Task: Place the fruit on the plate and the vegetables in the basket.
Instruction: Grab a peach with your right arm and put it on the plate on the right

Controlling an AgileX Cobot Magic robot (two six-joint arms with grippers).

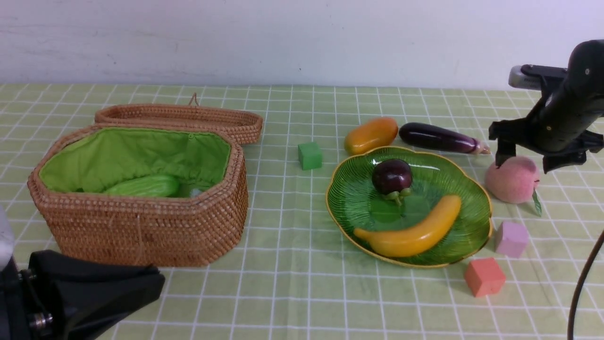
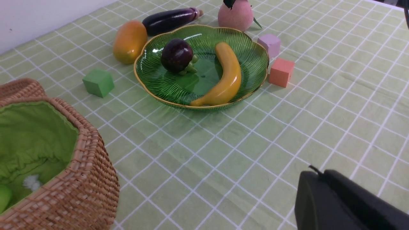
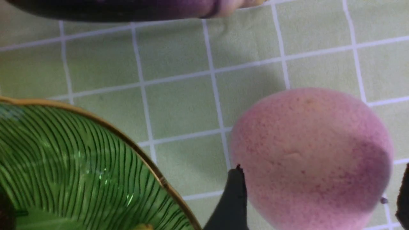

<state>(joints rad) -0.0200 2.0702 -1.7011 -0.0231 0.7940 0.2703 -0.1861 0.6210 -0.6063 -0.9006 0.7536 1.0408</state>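
Just to the right of the plate (image 1: 453, 177), the peach (image 1: 512, 179) was seen resting on the checked cloth, apart from the gold rim. The right gripper (image 1: 531, 163) was set low over it, evidently so that it could be lifted across to join the banana (image 1: 415, 231) and mangosteen (image 1: 391, 175) lying in the dish. Its fingers (image 3: 235, 198) were spread wide, one at each flank of the peach, close to the fuzz but not closed on it; nothing was held. Behind the plate the mango (image 1: 371, 135) and eggplant (image 1: 439, 138) were seen lying on the cloth, and the gourd (image 1: 141, 186) in the basket (image 1: 141, 231). The left gripper (image 1: 151, 283) was parked shut and empty near the basket's front.
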